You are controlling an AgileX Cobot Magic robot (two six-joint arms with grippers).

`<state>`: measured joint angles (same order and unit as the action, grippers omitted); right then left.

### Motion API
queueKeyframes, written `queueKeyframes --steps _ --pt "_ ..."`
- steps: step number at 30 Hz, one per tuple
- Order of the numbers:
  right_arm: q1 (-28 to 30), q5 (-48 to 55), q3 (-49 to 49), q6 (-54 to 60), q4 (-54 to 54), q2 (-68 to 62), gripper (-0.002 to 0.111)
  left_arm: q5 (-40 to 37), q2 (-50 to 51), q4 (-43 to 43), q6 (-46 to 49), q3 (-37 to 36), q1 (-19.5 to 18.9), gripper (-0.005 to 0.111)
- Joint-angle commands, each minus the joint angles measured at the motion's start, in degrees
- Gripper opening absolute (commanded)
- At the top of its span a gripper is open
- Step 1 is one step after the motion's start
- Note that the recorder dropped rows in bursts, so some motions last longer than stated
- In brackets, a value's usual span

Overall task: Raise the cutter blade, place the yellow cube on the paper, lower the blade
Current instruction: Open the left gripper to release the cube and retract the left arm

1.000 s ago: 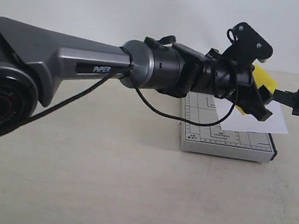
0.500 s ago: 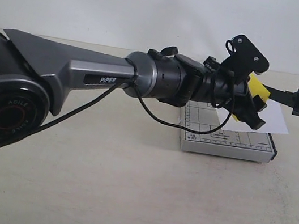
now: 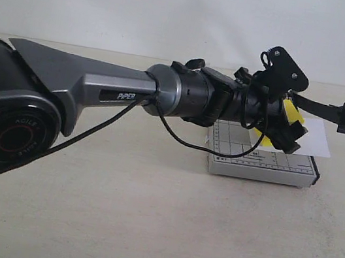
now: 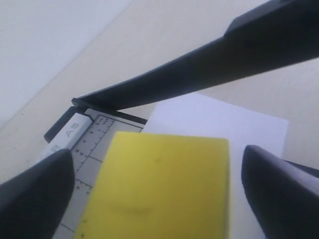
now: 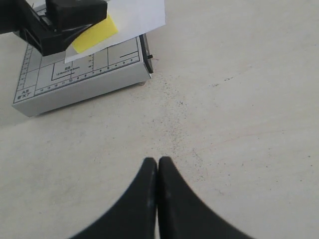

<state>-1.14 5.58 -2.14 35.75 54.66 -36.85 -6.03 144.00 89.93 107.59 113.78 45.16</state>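
The yellow cube (image 4: 164,184) lies between my left gripper's (image 4: 157,152) open fingers (image 4: 37,194), with a strip of board or paper showing on each side. In the exterior view this gripper (image 3: 292,126) hovers low over the grey trimmer board (image 3: 262,164), the cube (image 3: 291,114) at the paper (image 3: 316,138). The cube (image 5: 94,32) looks to rest on the sheet's edge (image 5: 139,15). The cutter blade (image 3: 334,112) stands raised, slanting above the paper (image 4: 219,122); its black arm (image 4: 199,64) crosses the left wrist view. My right gripper (image 5: 158,162) is shut on nothing, over bare table.
My left arm's grey and black body (image 3: 100,84) spans the exterior view from the left, its cable (image 3: 185,134) hanging before the board. The beige table (image 3: 144,217) runs up to a white wall (image 3: 179,11) behind.
My left gripper has come down and levelled out, bringing the cube from a tilted pose in the air to the paper. The blade has stayed raised.
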Motion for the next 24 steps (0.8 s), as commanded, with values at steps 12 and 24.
queueKeyframes --steps 12,24 --pt "-0.13 -0.06 -0.35 0.12 0.25 0.18 0.0 3.96 -13.38 6.38 -6.17 -0.48 0.59 0.086" --pt "-0.13 -0.64 -0.35 0.49 0.25 0.18 0.0 -11.54 -28.91 -6.78 -20.24 -17.06 1.36 0.006"
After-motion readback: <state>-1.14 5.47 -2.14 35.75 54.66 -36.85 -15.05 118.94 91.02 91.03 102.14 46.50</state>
